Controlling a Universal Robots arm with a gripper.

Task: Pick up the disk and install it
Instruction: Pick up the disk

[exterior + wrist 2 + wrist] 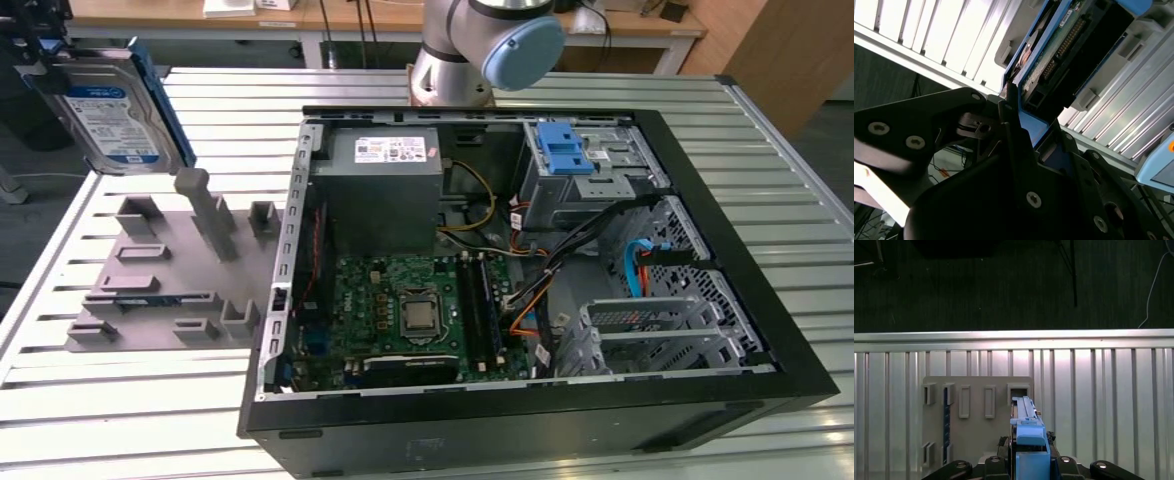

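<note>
One disk (pixel 114 110) hung at upper left of the exterior view, gripper (pixel 1031 465) clamped on it, pickup done, install into the case (pixel 534 440) pending.

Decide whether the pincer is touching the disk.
Touching. In the second wrist view the pincer clamps the blue frame of the disk, with no gap between them.

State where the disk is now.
The disk hangs at the exterior view's upper left, above the grey holder block and left of the computer case, clamped in the gripper.
</note>
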